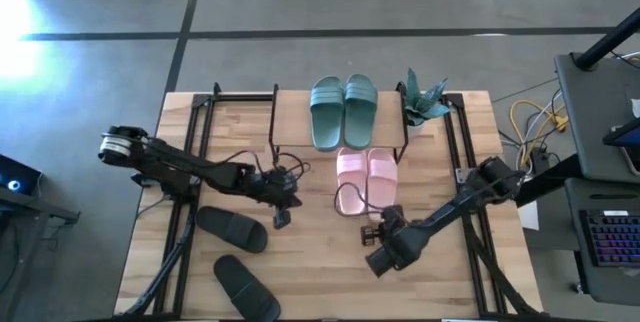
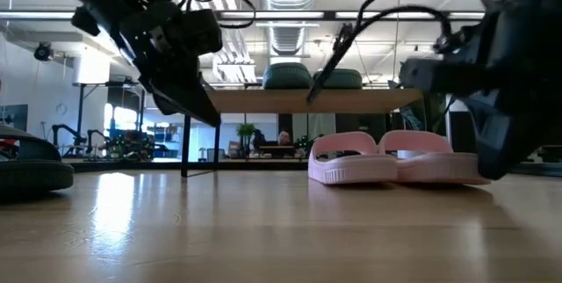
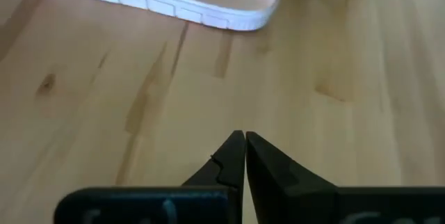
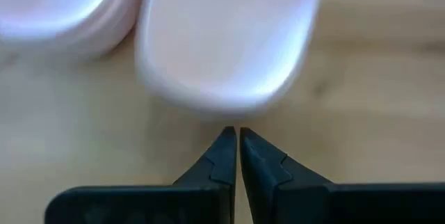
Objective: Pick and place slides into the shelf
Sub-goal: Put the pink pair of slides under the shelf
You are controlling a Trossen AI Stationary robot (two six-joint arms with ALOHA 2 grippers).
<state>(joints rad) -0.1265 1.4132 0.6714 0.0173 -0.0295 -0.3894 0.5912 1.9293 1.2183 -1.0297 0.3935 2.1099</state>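
Observation:
The shelf [image 1: 290, 112] stands at the table's far middle. Two teal slides [image 1: 343, 109] lie side by side on its board, also seen in the low view [image 2: 287, 75]. Two pale pink slides [image 1: 366, 179] rest soles down on the table at the shelf's near edge. Two black slides [image 1: 232, 229] [image 1: 246, 288] lie on the table at the near left. My left gripper [image 3: 243, 137] is shut and hovers left of the pink pair. My right gripper [image 4: 233, 132] is shut, just short of a pink slide's heel end [image 4: 222, 78].
A green plant-like ornament [image 1: 424, 98] sits at the shelf's right end. Black rails [image 1: 190, 152] run along the table's left and right sides. Cables [image 1: 530, 127] and a keyboard lie off the right edge. Bare wood [image 1: 320, 272] shows at the near middle.

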